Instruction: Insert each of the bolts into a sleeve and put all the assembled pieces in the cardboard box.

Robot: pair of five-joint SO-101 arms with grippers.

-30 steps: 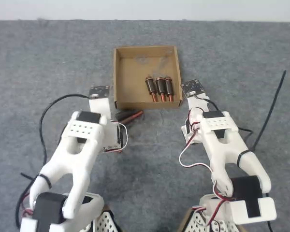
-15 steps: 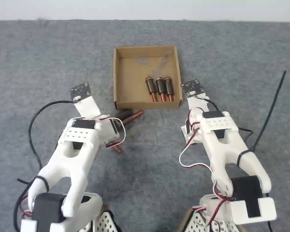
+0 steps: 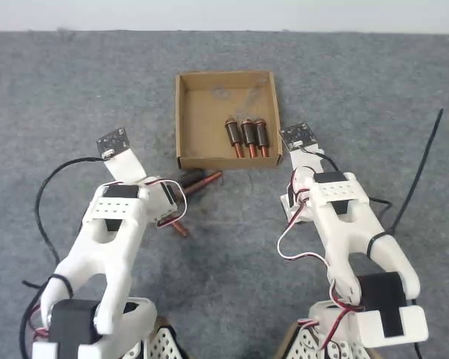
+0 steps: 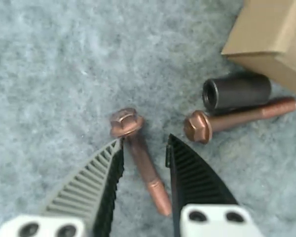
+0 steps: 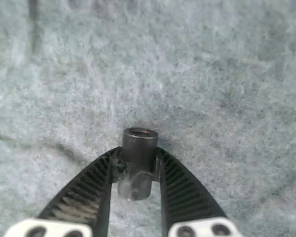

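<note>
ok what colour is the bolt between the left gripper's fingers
Copper-brown. The bolt lies within the open left gripper; the left wrist view shows it best.

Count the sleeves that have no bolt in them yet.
2. One sleeve is clamped in the right claw; the other lies on the carpet against a loose bolt, beside the cardboard box. More may be hidden from view.

bright, even overhead light on the bench (image 3: pixel 60 90), with soft, short shadows under both arms, inside the cardboard box (image 3: pixel 209 161) and beside the bolt (image 4: pixel 143 163).
</note>
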